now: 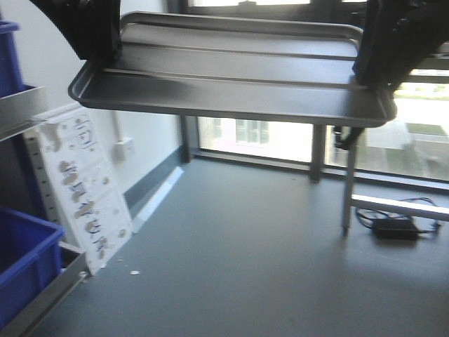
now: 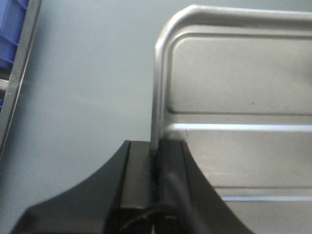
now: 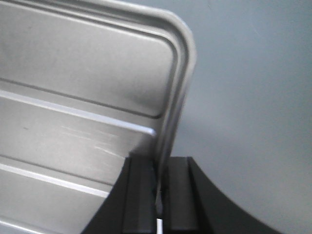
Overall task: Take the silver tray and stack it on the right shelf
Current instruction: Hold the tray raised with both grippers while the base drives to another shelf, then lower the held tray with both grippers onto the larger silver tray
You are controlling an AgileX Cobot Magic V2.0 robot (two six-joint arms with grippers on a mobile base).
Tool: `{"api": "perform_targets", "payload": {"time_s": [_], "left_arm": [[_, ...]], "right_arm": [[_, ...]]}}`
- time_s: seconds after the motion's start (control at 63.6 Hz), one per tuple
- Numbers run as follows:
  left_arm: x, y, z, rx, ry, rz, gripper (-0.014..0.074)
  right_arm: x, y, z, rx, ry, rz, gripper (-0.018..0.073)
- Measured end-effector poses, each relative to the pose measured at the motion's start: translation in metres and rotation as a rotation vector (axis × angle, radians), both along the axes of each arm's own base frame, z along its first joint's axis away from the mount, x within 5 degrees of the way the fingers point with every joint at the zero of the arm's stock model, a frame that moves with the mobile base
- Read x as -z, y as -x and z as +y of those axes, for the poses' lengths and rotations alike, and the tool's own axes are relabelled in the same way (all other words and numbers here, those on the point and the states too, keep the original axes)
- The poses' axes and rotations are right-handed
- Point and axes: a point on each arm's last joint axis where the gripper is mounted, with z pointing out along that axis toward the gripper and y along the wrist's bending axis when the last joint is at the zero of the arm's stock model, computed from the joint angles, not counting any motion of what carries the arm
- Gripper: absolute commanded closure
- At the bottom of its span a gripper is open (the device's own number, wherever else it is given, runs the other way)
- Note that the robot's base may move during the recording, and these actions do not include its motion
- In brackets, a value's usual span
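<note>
The silver tray [image 1: 231,77] hangs in the air at the top of the front view, level, with two long ridges across its floor. My left gripper [image 1: 95,53] is shut on its left rim; in the left wrist view the gripper [image 2: 155,148] has both black jaws clamped on the tray [image 2: 239,97] edge. My right gripper [image 1: 379,63] is shut on the right rim; in the right wrist view the gripper [image 3: 158,165] pinches the tray [image 3: 83,87] edge. The right shelf is out of view.
Blue bins [image 1: 21,263] sit on a metal rack [image 1: 42,298] at the left. A white perforated board [image 1: 81,189] leans against the wall. A metal leg [image 1: 349,186] and a black power adapter [image 1: 394,228] stand on the grey floor at the right, below windows.
</note>
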Motion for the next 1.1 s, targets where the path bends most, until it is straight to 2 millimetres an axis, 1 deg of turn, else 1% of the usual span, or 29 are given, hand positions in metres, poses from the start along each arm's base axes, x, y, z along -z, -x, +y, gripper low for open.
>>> {"api": "perform_targets", "payload": {"time_s": [1.1], "left_arm": [[0.0,0.0,0.0,0.0,0.0,0.0,0.0697]], "right_arm": [[0.0,0.0,0.0,0.0,0.0,0.0,0.0502]]}}
